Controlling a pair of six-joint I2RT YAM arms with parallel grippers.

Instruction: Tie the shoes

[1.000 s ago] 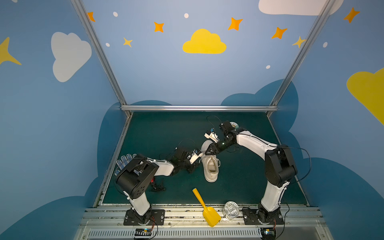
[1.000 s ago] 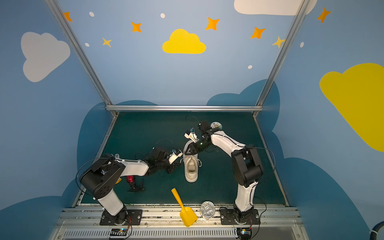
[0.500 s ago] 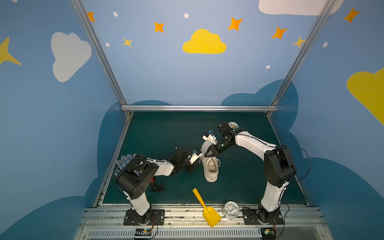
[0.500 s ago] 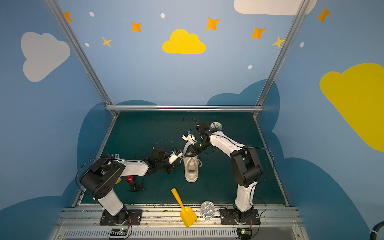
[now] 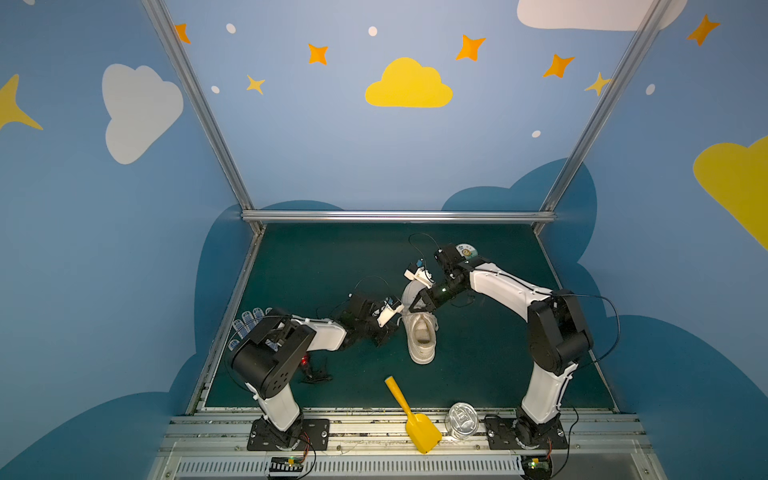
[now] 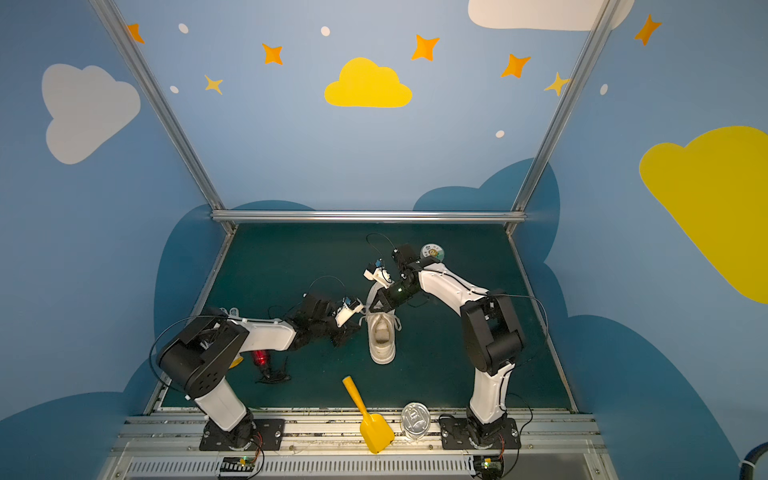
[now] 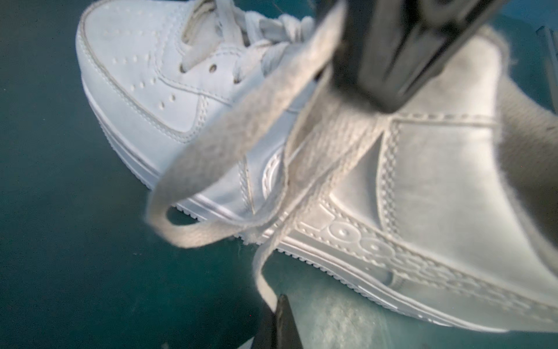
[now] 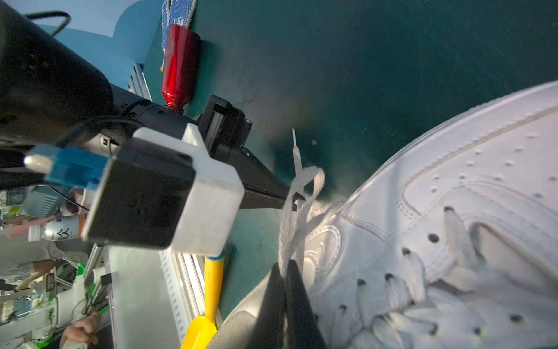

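Forming the bow on the shoe point(image 5: 422, 338), with nothing pulled tight yet.

In both top views the shoe point(image 6: 382, 338) lies in the middle of the bench point(image 5: 311, 266), and the left claw point(image 5: 395, 328) and right claw point(image 5: 411, 309) meet at its laced part; the knot is too small to judge there. In the left wrist view the left claw point(image 7: 279, 317) is clamped together on one strand of the laces point(image 7: 265, 272) just beside the shoe's sole, with a slack loop hanging against the shoe's side. In the right wrist view the right claw point(image 8: 286, 276) is closed on lace strands at the shoe's side, and the left claw point(image 8: 294, 201) pinches a single strand near it. The eyelets look threaded. I judge the bow half-made, with pulling through and tightening left.
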